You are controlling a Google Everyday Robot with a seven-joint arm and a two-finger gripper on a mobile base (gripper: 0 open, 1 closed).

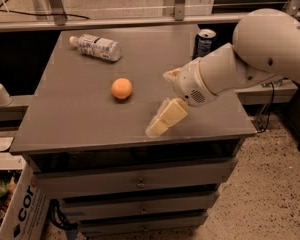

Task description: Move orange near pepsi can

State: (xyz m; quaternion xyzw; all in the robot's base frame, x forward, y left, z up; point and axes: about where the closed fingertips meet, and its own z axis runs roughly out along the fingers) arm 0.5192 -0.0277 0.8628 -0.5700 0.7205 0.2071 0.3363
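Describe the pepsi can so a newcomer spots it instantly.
On the gray cabinet top, look at the back right corner, behind the arm. The can stands upright there, dark blue and silver-rimmed, unlike the clear bottle lying back left or the orange beside the end effector.
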